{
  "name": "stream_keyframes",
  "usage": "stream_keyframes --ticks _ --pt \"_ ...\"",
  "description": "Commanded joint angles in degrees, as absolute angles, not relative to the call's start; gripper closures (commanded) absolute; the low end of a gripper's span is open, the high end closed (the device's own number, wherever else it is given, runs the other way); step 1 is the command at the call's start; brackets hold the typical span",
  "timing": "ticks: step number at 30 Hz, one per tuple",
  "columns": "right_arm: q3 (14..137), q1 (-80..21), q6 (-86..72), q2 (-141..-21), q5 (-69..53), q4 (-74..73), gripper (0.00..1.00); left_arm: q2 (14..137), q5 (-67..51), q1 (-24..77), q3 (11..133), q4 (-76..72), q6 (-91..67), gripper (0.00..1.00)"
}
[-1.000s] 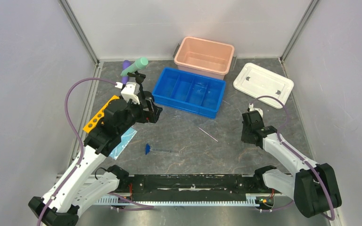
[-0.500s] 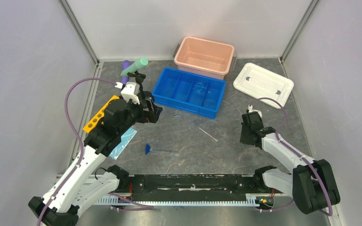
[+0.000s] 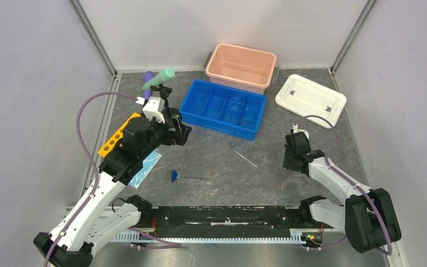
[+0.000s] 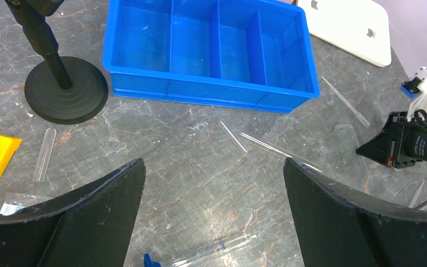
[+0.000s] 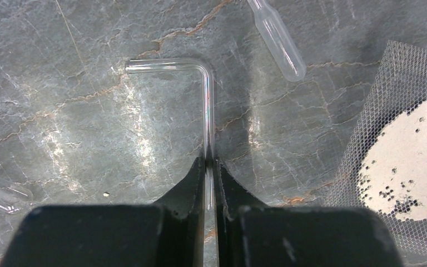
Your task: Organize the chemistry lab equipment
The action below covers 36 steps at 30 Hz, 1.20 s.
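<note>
Because the bent tube (image 5: 207, 100) is thin glass lying flat on the counter (image 5: 89, 122), my right tool (image 5: 210, 162) sits low over it with one finger on each side of its long leg. The tool is closed down to the width of the glass and pinches it. I judge the grip is on the straight leg, back from the elbow, so that the squeeze lands on a plain run of glass, not on the bend. The tube is at the counter's right side, just beside a mesh (image 5: 389, 111) with a white centre and near a pipette (image 5: 278, 41), touching neither. Its long axis runs straight out from between my fingers, away from the wrist. At the far end it turns a right angle, and the short leg points left in the wrist view. Whether it is off the counter I cannot tell. My left tool (image 4: 212, 167) hangs wide open and empty over the middle of the counter, near the tray (image 4: 211, 92) and the stand (image 4: 66, 92), likely parked out of the right's way.
</note>
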<state>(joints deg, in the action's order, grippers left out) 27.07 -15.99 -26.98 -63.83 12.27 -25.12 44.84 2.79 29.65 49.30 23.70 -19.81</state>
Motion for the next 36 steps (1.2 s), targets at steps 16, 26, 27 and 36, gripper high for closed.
stream_keyframes --ticks 16,26,27,36 --pt "39.7 -15.8 -33.8 -58.8 3.0 -22.5 1.00 43.5 1.7 29.7 49.0 21.0 -18.7 0.00" --pt "46.0 -18.0 -42.2 -69.1 -2.4 -8.3 1.00 43.6 1.0 29.7 48.9 21.0 -18.8 0.00" --pt "47.0 -18.6 -43.0 -70.5 -2.4 -7.0 1.00 43.6 0.8 29.7 48.9 21.0 -18.8 0.00" --pt "58.9 -24.0 -47.2 -84.7 1.3 -4.2 1.00 43.5 0.7 29.7 48.8 21.0 -18.8 0.00"
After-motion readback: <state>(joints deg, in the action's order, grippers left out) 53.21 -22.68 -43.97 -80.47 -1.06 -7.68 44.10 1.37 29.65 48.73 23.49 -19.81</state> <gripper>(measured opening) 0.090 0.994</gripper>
